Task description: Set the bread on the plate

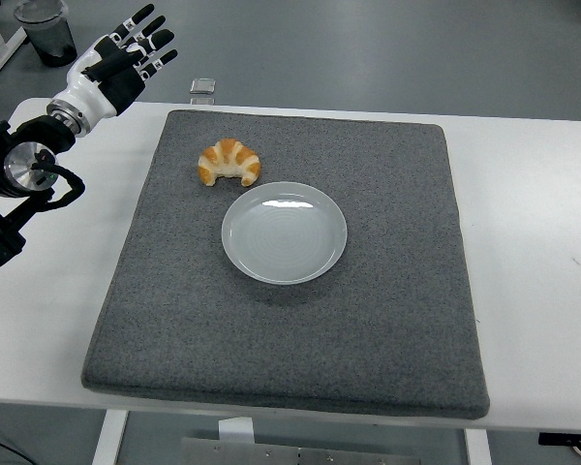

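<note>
A golden croissant [229, 162] lies on the grey mat [290, 320], just up and left of an empty white plate [284, 232]. The two are close but not touching. My left hand [126, 58] is raised above the table's far left corner, well to the left of and beyond the croissant. Its fingers [147, 41] are spread and hold nothing. The right arm is out of view.
A small clear container [203, 87] sits beyond the table's far edge. A dark bin [46, 31] stands on the floor at the top left. White table surface [533, 232] borders the mat on both sides.
</note>
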Available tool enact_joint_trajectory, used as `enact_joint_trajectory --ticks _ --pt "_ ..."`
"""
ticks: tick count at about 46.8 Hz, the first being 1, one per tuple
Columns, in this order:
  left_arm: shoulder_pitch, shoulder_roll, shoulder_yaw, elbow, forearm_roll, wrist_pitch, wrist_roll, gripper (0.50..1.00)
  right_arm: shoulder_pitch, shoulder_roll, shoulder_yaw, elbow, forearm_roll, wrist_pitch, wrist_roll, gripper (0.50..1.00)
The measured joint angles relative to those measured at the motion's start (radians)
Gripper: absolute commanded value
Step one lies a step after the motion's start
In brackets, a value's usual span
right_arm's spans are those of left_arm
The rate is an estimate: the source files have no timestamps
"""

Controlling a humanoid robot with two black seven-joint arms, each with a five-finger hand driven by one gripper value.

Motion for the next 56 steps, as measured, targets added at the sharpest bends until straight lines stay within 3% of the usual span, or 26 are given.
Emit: enact_joint_trajectory --ticks 13,29,37,56 --pt "-0.016 0.043 0.016 0.0 0.264 -0.02 -0.016 0.99 0.003 0.0 0.0 0.0 0.001 0.001 0.0 0.932" --pt "-0.013 0.067 0.016 -0.002 0.674 -0.001 -0.017 0.988 0.003 0.0 0.0 0.0 0.001 0.001 0.0 0.932" --pt "-0.006 0.097 0.027 -0.056 0.885 -0.001 -0.059 0.979 0.003 0.0 0.0 0.0 0.001 0.001 0.0 0.932" --pt "-0.005 0.162 0.099 -0.189 1.337 0.083 -0.082 0.977 0.004 0.0 0.0 0.0 0.001 0.001 0.0 0.932"
